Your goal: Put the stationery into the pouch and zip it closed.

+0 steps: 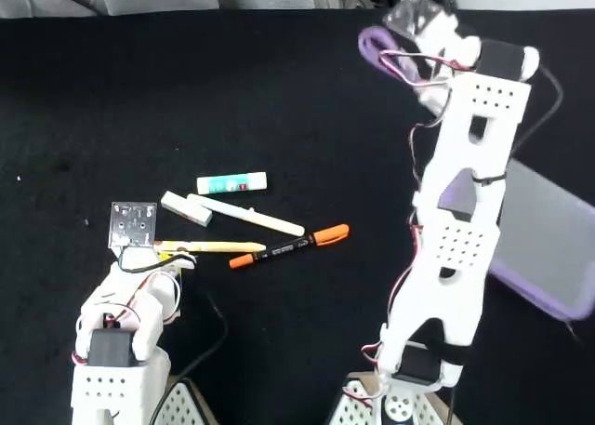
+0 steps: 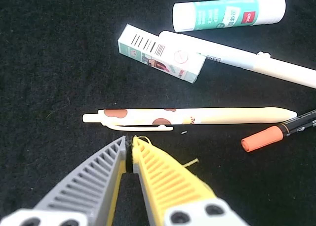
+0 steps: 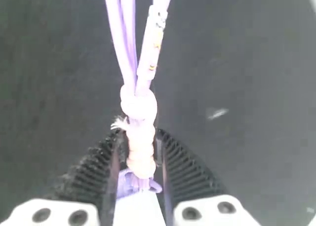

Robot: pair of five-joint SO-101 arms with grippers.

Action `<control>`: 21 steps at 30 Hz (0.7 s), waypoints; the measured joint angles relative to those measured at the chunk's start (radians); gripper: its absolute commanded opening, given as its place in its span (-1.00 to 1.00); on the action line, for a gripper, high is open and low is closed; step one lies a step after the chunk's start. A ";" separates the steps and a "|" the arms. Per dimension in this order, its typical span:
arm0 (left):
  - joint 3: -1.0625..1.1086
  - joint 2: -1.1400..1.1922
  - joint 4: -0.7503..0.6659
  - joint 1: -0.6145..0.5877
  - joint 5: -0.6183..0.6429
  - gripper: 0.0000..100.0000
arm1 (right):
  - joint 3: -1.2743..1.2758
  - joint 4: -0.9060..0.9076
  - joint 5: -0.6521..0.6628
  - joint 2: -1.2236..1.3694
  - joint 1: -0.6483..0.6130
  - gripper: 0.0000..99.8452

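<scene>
Slippage is the risk: the right tool (image 3: 138,135) pinches a knotted purple cord (image 3: 128,48) that could pull free. Pressed together just short of the patterned pen (image 2: 197,116), the left tool (image 2: 128,146) may shove it. The pouch (image 1: 548,258) lies well apart from the right tool.

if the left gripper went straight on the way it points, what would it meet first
Most likely the cream pen with brown patches, lying crosswise just ahead of the shut left gripper. Depth is unclear, so it might pass over the pen toward the white boxed eraser.
</scene>
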 measured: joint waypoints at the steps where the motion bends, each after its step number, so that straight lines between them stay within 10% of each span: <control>1: 0.000 0.000 0.000 0.000 0.000 -0.94 | -0.048 0.000 -0.021 0.000 -0.009 -0.98; 21: 0.000 0.000 0.000 0.000 0.000 -0.94 | -0.270 0.002 -0.311 -0.252 -0.299 -0.98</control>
